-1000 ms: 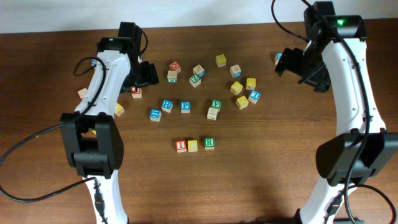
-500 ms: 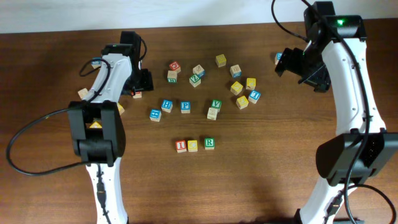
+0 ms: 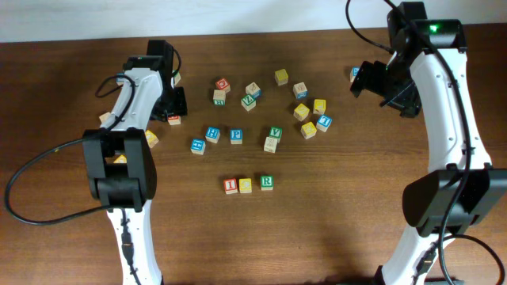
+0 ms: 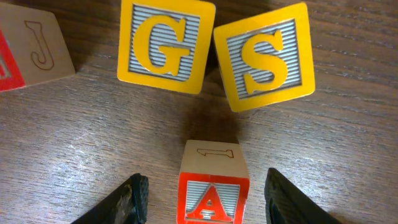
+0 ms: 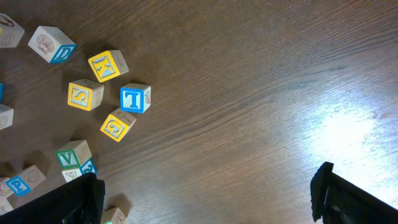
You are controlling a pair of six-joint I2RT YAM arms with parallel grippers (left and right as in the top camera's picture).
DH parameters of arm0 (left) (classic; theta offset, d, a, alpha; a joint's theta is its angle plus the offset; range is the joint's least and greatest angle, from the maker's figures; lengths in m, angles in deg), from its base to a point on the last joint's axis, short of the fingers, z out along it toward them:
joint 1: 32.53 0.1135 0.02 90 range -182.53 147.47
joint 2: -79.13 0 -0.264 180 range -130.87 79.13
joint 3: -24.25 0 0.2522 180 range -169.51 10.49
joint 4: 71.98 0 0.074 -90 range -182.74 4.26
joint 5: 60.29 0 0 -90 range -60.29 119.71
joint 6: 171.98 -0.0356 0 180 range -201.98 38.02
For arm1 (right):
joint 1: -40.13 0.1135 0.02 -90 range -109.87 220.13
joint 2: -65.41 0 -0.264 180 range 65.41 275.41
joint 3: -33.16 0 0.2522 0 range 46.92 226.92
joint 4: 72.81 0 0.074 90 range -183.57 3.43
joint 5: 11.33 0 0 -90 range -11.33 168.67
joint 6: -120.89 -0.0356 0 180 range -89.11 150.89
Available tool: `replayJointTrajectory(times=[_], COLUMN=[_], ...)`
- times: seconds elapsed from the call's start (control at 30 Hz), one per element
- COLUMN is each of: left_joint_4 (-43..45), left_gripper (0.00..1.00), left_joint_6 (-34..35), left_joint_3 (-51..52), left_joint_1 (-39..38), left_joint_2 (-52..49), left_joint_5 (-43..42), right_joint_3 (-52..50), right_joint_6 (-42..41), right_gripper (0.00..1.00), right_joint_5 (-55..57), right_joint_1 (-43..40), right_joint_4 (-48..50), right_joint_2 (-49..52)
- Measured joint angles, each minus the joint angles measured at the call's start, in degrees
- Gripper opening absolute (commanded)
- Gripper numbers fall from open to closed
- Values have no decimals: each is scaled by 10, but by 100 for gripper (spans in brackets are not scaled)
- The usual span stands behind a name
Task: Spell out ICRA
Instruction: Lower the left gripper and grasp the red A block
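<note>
A row of three blocks, red I (image 3: pixel 230 185), yellow C (image 3: pixel 246 185) and green R (image 3: pixel 267 182), lies at the table's front middle. A red A block (image 4: pixel 213 194) lies on the wood between the open fingers of my left gripper (image 4: pixel 206 182), with gaps on both sides. In the overhead view the A block (image 3: pixel 173 119) is at the far left, just below my left gripper (image 3: pixel 173 107). My right gripper (image 3: pixel 372 79) is open and empty at the far right, above bare wood (image 5: pixel 208 177).
Yellow G (image 4: pixel 166 43) and S (image 4: pixel 264 56) blocks and a J block (image 4: pixel 31 46) lie just beyond the A. Several loose letter blocks are scattered across the middle (image 3: pixel 273 131), among them K (image 5: pixel 107 65) and T (image 5: pixel 135 98).
My left arm has swung and its gripper has shifted slightly left over the red A block. The right arm and the blocks have not moved.
</note>
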Motion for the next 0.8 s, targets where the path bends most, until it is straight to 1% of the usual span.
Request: replayJointTrajectory(times=[0.17,0.2,0.3,0.4,0.5,0.6,0.7,0.8], left_joint_4=[3,3,16,23,29,29,35,40], left_gripper=[53,49,48,49,45,38,35,35], left_joint_6=[0,0,-9,-19,-21,-22,-23,-23], left_joint_3=[6,9,10,14,27,29,29,29], left_joint_1=[0,0,0,0,0,0,0,0], left_joint_2=[0,0,0,0,0,0,0,0], left_joint_5=[-7,-8,-12,-11,-11,-11,-11,-11], right_joint_3=[0,0,0,0,0,0,0,0], right_joint_6=[0,0,0,0,0,0,0,0], right_gripper=[98,98,98,98,98,98,98,98], right_joint_5=[0,0,0,0,0,0,0,0], right_joint_1=[0,0,0,0,0,0,0,0], right_joint_4=[0,0,0,0,0,0,0,0], right_joint_2=[0,0,0,0,0,0,0,0])
